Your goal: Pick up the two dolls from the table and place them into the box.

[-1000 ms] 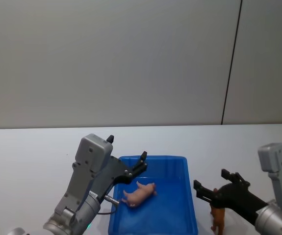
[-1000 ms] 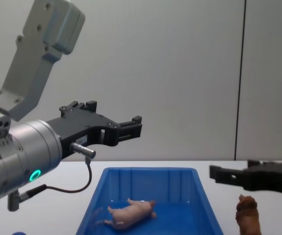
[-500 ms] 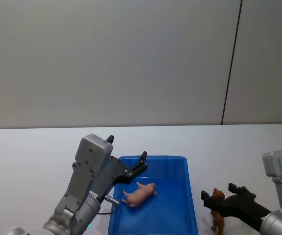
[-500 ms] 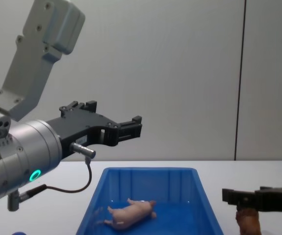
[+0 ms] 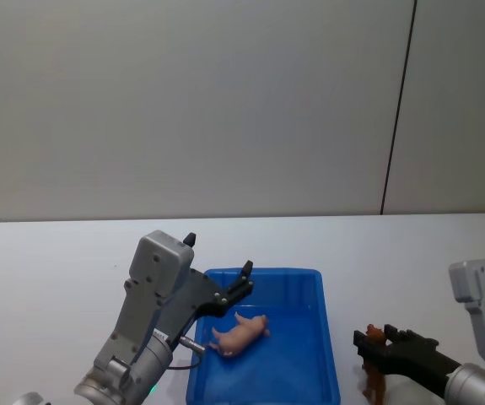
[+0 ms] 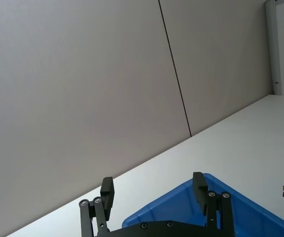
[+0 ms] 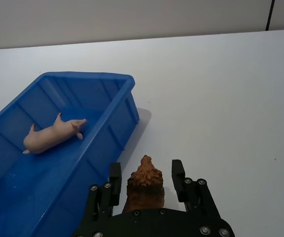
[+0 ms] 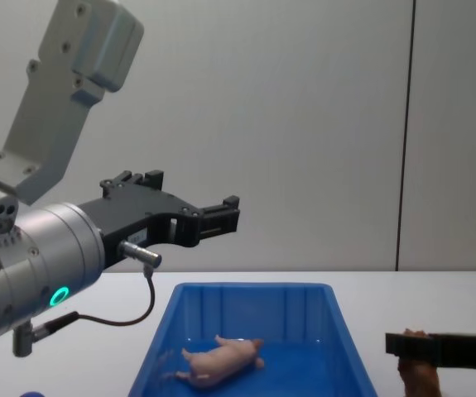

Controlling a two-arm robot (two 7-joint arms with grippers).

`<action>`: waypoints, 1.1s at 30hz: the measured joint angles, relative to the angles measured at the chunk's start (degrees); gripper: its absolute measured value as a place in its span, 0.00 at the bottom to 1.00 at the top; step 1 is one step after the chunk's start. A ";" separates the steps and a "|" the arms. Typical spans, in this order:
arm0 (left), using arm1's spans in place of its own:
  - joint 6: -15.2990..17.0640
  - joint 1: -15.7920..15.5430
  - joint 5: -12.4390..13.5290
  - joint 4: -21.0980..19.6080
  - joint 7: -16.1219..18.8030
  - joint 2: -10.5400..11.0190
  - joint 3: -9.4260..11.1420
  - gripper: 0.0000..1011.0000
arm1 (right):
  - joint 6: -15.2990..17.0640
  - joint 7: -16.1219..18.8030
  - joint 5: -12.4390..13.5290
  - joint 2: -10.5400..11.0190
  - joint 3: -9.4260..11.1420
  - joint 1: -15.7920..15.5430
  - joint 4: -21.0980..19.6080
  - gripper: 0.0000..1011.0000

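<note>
One pig (image 5: 240, 332) in box (image 5: 263, 272), one brown doll (image 7: 145, 180) outside

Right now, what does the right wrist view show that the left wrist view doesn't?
Right wrist, not left wrist: the pig lying in the box. Left wrist, not right wrist: the left hand, open and empty. Both: the box, the brown doll, the right hand and the table.
</note>
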 joint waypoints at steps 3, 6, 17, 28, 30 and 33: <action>0.00 0.00 0.00 0.00 0.00 0.00 0.00 0.99 | 0.41 -0.10 0.42 -0.08 0.07 0.25 0.31 0.55; 0.00 0.00 0.00 0.00 0.00 0.00 0.00 0.99 | 0.69 -0.17 0.75 -0.11 0.15 0.42 0.47 0.45; 0.00 0.00 0.00 0.00 0.00 0.00 0.00 0.99 | -0.20 -0.40 1.07 0.00 0.40 0.64 -0.25 0.38; 0.00 0.00 0.00 0.00 0.00 0.00 0.00 0.99 | -3.15 0.46 0.71 -0.26 0.65 2.09 -2.76 0.38; 0.00 0.00 0.00 0.00 0.00 0.00 0.00 0.99 | -3.59 1.01 0.71 -0.67 0.65 2.99 -3.20 0.38; 0.00 0.00 0.00 0.00 0.00 0.00 0.00 0.99 | -3.96 1.76 0.62 -1.44 0.45 4.45 -3.37 0.38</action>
